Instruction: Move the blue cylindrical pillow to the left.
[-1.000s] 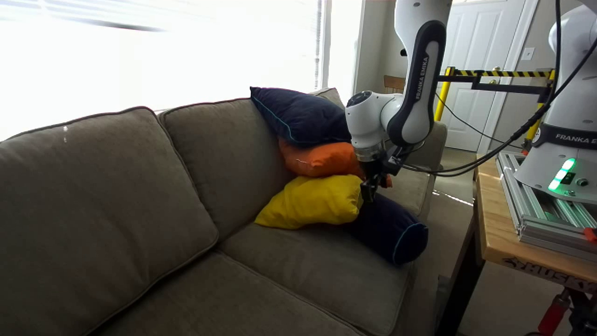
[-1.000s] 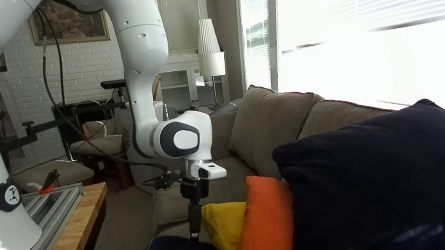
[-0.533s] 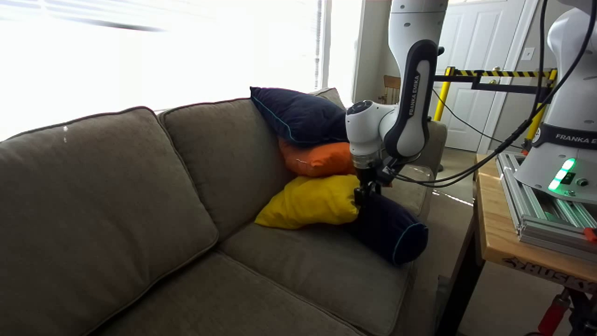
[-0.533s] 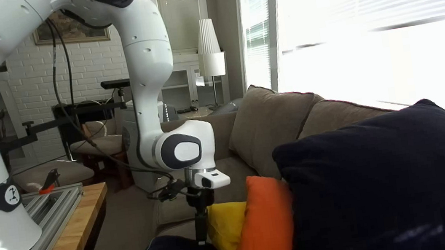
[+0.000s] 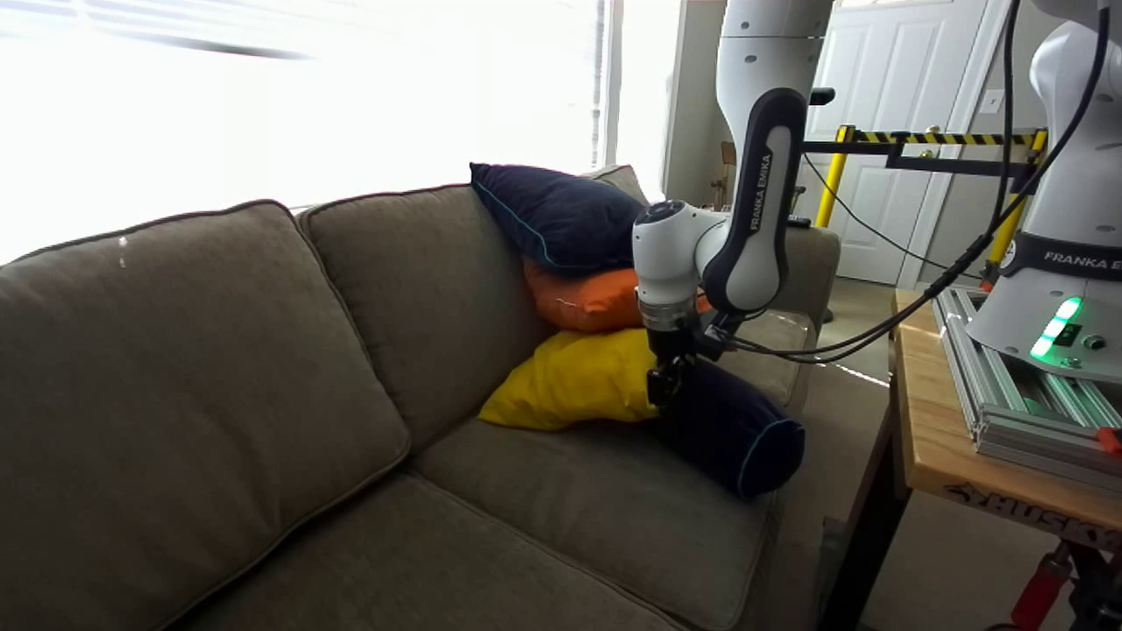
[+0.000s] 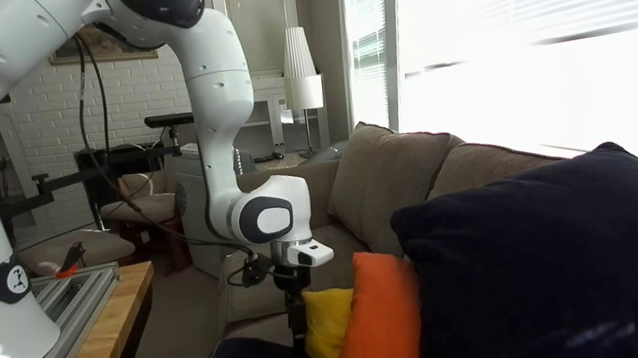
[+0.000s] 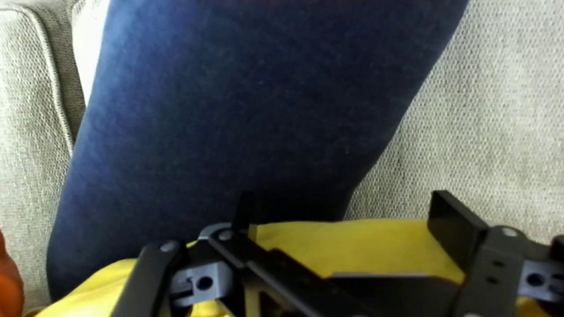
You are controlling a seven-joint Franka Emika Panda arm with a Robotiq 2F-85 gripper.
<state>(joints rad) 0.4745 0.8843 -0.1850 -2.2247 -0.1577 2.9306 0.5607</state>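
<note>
Lowering gripper to navy bolster

I brought it down over the last second: jaws wide, nothing held. The bolster lies unmoved on the sofa seat cushion beside the yellow pillow. I judge this pre-grasp; leftward move pending.

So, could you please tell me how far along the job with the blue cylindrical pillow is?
Done: the fingers are at the blue cylindrical pillow, spread apart. In hand: seemingly setup for a grasp or push; the yellow pillow shows between the fingers, and contact with the blue one is unclear. Remaining: probably closing or pushing, then the leftward move, since nothing looks clamped.
</note>
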